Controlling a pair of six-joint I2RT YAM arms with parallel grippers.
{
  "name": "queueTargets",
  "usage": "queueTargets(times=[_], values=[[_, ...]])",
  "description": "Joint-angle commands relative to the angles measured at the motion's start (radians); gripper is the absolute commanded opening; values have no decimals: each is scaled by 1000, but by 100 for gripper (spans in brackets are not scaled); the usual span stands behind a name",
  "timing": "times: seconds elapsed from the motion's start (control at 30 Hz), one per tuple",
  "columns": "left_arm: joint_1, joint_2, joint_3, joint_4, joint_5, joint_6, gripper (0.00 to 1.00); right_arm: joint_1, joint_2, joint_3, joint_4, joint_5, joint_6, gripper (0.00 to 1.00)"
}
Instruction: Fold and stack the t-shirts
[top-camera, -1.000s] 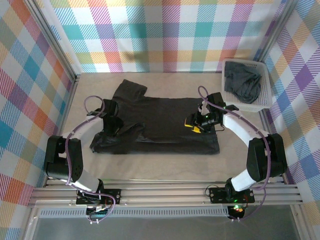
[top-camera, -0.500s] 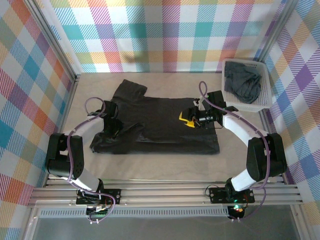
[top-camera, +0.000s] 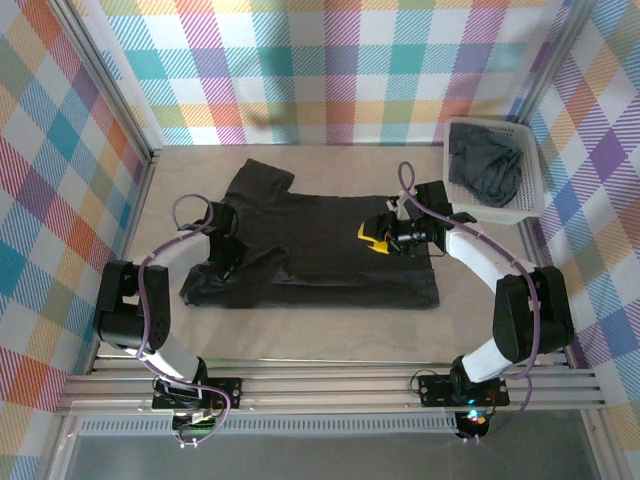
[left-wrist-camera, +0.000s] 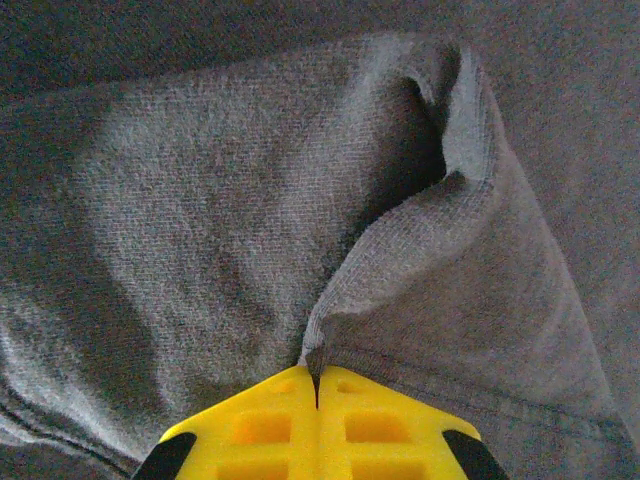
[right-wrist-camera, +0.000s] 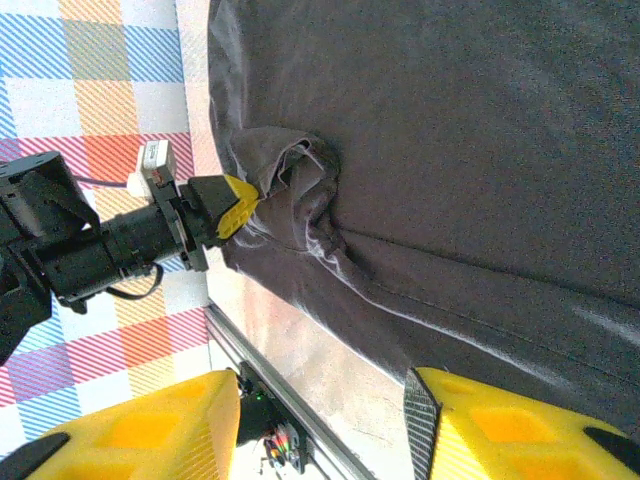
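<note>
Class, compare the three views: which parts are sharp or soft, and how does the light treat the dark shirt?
Top external: evenly lit, sharp; the t-shirt looks near-black, folds barely visible. Left wrist: weave crisp, deep shadow inside the pinched fold above the left gripper. Right wrist: right gripper fingers soft up close, sheen on the creases.

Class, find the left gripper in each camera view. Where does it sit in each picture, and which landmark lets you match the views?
Top external: the left gripper is left of centre, at the left edge of the spread t-shirt.
Left wrist: bottom centre, shut on the cloth.
Right wrist: left of centre, pointing right.
Shared landmark: the raised fold that it pinches.
</note>
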Motion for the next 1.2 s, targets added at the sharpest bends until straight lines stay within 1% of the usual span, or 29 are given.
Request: queueTargets(times=[0.0, 0.47, 0.8, 0.83, 0.87, 0.97, 1.03, 1.1, 1.17], values=[[12, -13, 65, -25, -32, 17, 0, 8, -7, 2, -8, 0, -5, 47], [36, 203, 321, -33, -35, -18, 0, 7, -5, 14, -60, 28, -19, 46], [70, 317, 424, -3, -2, -84, 0, 8, -6, 0, -73, 31, -19, 45], [71, 329, 439, -4, 6, -90, 2, 8, -6, 0, -73, 30, -19, 45], [74, 340, 446, 8, 19, -97, 10, 9, -5, 2, -75, 30, -19, 45], [78, 336, 439, 76, 50, -108, 31, 9, -3, 5, -75, 30, -20, 45], [78, 309, 425, 95, 49, -110, 41, 9, -3, 5, -77, 31, -21, 45], [78, 265, 398, 109, 40, -114, 53, 8, -5, 1, -77, 31, -20, 45], [78, 204, 347, 116, 27, -116, 60, 9, -6, -1, -77, 32, -19, 45]])
